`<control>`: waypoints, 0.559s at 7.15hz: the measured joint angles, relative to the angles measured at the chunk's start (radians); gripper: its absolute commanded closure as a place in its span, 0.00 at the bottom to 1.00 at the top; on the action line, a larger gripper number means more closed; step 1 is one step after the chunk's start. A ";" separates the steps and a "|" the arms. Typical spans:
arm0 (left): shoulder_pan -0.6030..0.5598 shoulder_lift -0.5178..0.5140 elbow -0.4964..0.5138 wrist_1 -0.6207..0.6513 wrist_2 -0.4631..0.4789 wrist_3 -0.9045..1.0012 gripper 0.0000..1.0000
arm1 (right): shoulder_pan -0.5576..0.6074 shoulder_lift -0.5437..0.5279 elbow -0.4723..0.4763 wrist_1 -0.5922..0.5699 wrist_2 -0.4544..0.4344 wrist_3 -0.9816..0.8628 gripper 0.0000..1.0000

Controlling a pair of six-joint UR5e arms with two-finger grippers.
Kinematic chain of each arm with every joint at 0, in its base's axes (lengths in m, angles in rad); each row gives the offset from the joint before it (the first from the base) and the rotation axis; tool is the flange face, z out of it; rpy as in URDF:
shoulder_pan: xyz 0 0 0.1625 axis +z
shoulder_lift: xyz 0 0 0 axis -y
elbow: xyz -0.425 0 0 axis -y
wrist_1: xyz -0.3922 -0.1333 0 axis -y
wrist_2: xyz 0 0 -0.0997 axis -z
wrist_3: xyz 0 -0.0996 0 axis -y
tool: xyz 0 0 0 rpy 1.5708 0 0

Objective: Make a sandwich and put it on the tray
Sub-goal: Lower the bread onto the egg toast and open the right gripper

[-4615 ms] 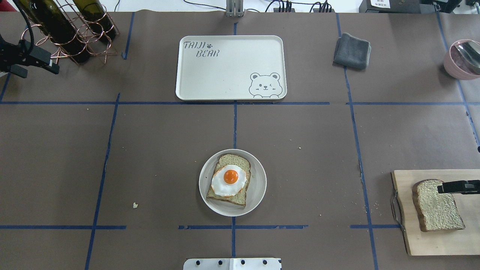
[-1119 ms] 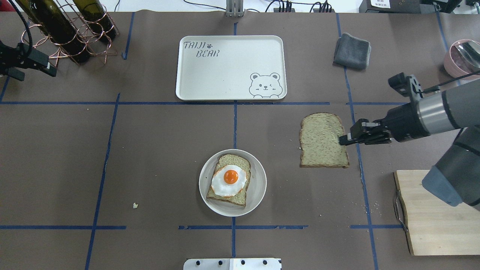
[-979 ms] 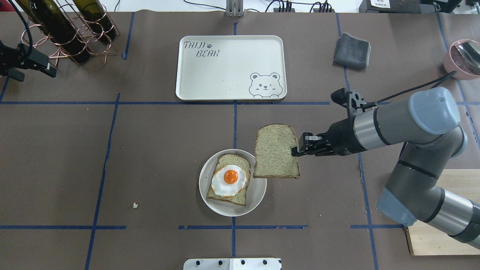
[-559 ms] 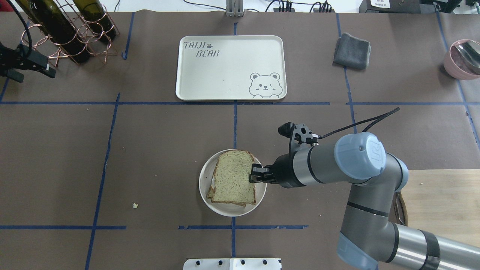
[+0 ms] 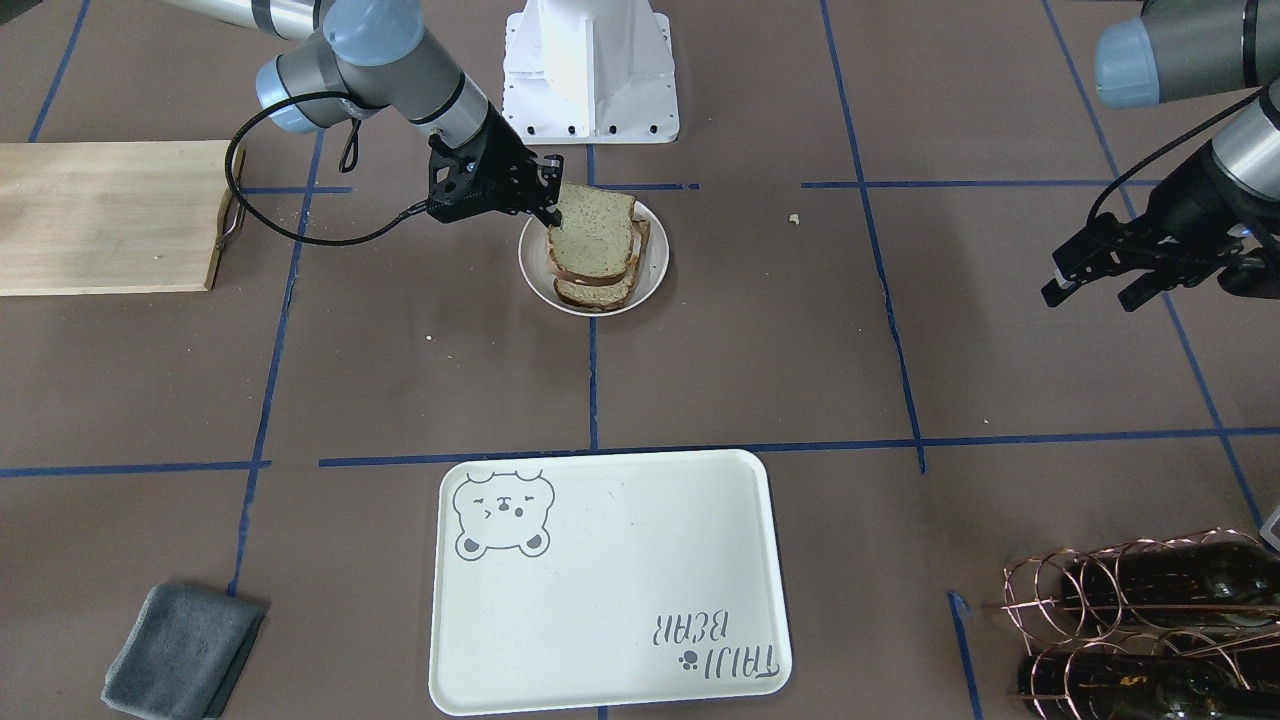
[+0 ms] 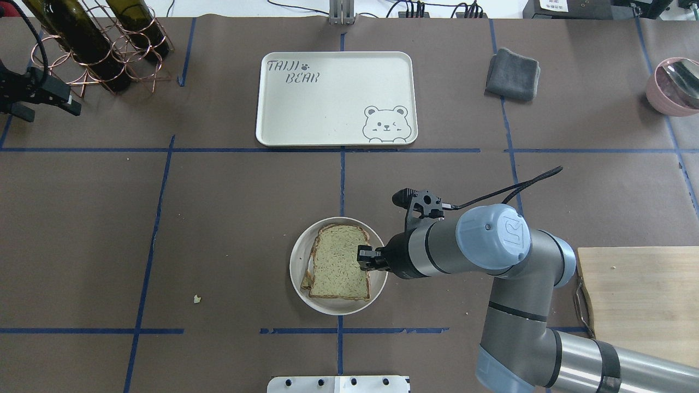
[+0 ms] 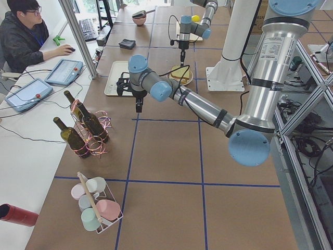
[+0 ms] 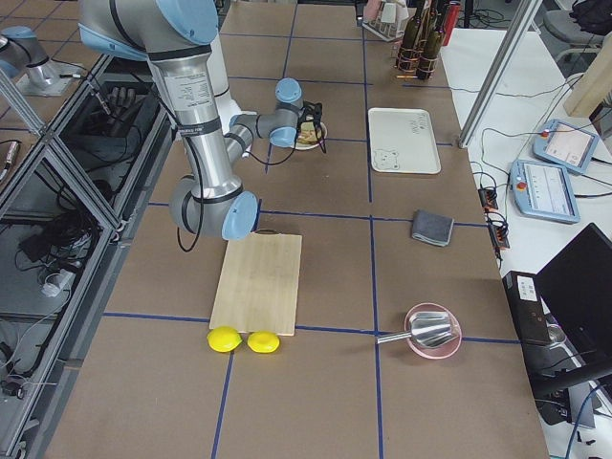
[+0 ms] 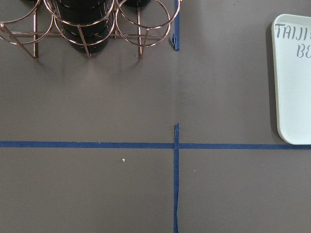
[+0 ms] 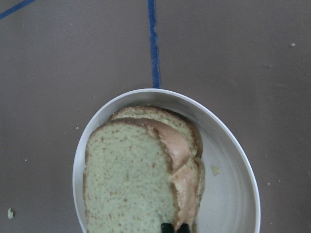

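Note:
A round white plate (image 6: 327, 309) holds the sandwich. The top bread slice (image 6: 338, 262) lies over the lower slice (image 6: 304, 281) and hides the egg. My right gripper (image 6: 363, 257) is shut on the top slice's right edge. It also shows in the front view (image 5: 552, 212), where the top slice (image 5: 592, 225) sits slightly tilted on the stack. In the right wrist view the fingertips (image 10: 167, 227) pinch the slice (image 10: 129, 179). The tray (image 6: 336, 98) is empty at the far side. My left gripper (image 6: 52, 109) is open and empty at the far left.
A pale wooden board (image 6: 639, 305) lies at the right. A grey cloth (image 6: 512, 73) and a pink bowl (image 6: 671, 87) are at the far right. A copper rack with wine bottles (image 6: 104, 43) stands by the left gripper. A crumb (image 6: 196, 298) lies left of the plate.
My right gripper carried the second slice from the wooden board leftward over the table to the plate and lowered it onto the egg, which is now covered. The left arm barely moved.

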 measured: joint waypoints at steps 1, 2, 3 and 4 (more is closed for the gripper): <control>0.000 0.000 0.009 -0.007 0.000 0.001 0.00 | 0.002 0.000 -0.011 -0.001 -0.010 -0.001 0.00; 0.001 -0.003 0.017 -0.018 0.000 -0.002 0.00 | 0.007 0.000 -0.018 -0.001 -0.018 0.001 0.00; 0.003 -0.009 0.023 -0.025 -0.002 -0.007 0.00 | 0.024 0.002 -0.016 -0.014 -0.018 0.004 0.00; 0.009 -0.021 0.025 -0.027 -0.002 -0.021 0.00 | 0.063 0.010 -0.003 -0.060 0.014 0.005 0.00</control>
